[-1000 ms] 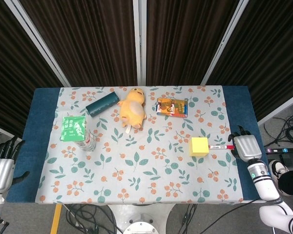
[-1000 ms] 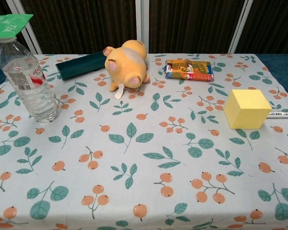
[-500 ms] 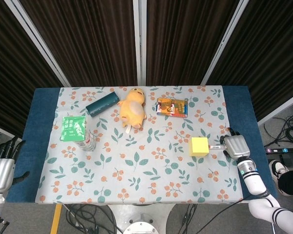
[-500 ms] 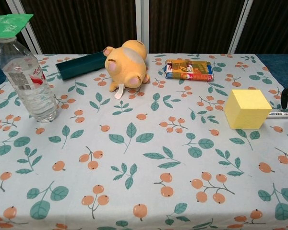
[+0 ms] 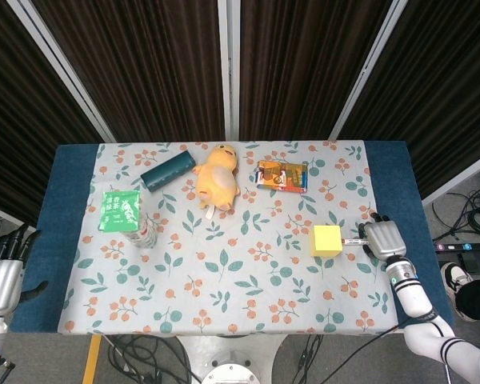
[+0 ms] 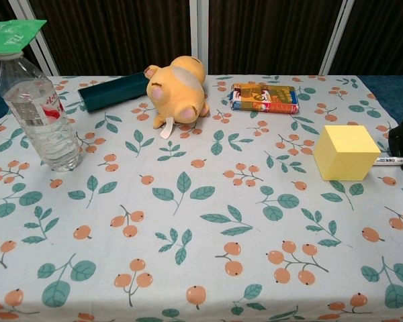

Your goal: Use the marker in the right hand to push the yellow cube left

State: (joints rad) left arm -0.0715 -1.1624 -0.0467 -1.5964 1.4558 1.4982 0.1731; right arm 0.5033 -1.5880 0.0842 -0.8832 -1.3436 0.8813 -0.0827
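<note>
Fingers of the right hand [image 5: 382, 238] are curled around the marker [image 6: 393, 161], which is held flat with its tip against the right face of the yellow cube [image 5: 327, 240]. The cube is seated on the tablecloth [image 5: 224, 264] near its right edge. The left hand [image 5: 2, 268] is kept off the table, fingers apart, holding nothing.

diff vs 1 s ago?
The right hand moved down onto the marker, which was already lying at the yellow cube's right side. The cube has barely shifted, if at all. Left hand, bottle, plush unchanged.
</note>
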